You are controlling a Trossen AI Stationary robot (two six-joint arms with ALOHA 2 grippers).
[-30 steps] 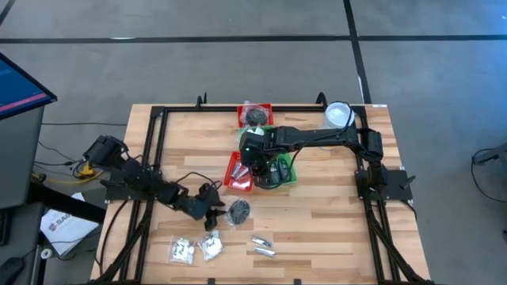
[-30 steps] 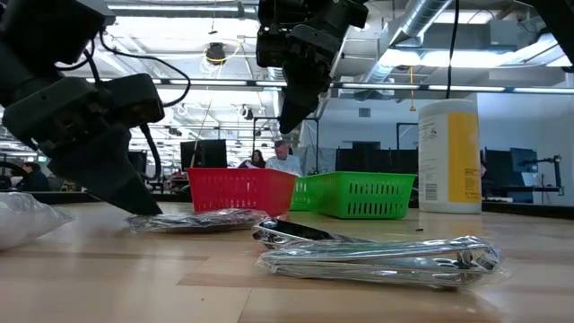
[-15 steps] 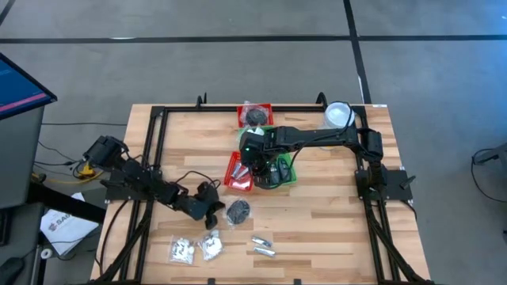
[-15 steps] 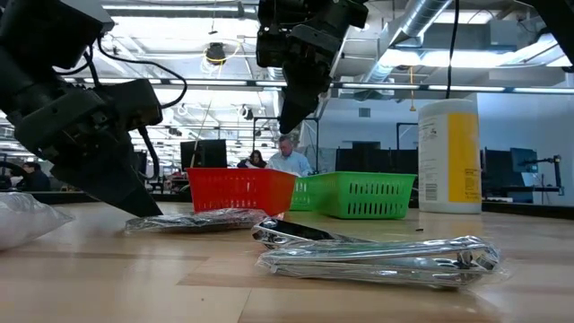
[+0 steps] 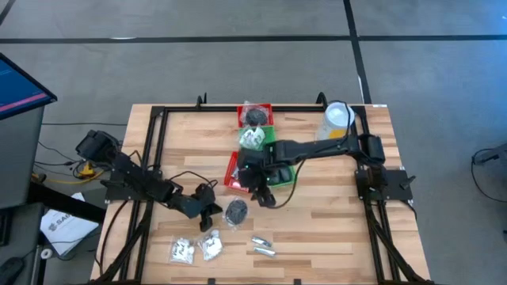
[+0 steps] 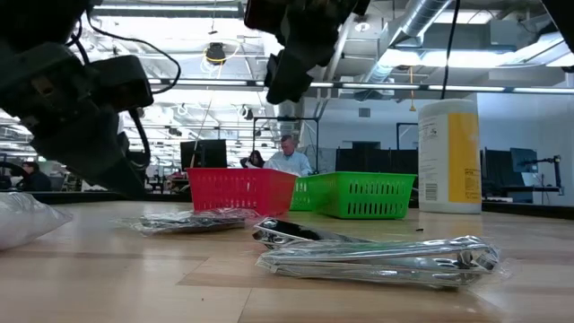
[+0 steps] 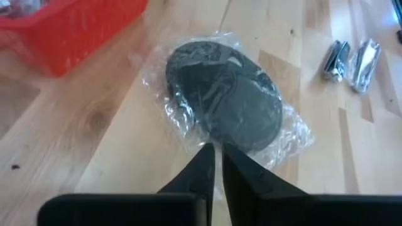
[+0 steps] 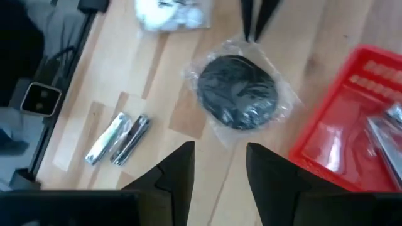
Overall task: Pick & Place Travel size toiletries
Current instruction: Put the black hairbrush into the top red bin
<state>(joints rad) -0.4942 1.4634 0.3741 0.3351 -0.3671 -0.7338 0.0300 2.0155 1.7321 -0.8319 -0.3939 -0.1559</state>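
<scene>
– High view first: what's sorted?
– One disc packet sits in the far red basket point(image 5: 255, 105), and a white packet in the green basket point(image 5: 270, 128). Just ahead of the left pincer point(image 5: 210, 215) lies another disc packet point(image 5: 236, 210). The white packets point(image 5: 182, 251) and silver sachets point(image 5: 263, 246) lie on the table in front of it. I'd say most of the job is left.
– Low view?
– Sachets in front and the disc packet flat on the wood beyond them, not lifted.
– Left wrist view?
– The left pincer's tips are pressed together at the packet's clear edge. I can't tell if any film is caught.
– Right wrist view?
– The right pincer point(image 8: 220, 157) hovers above that same packet, fingers apart and empty.
</scene>
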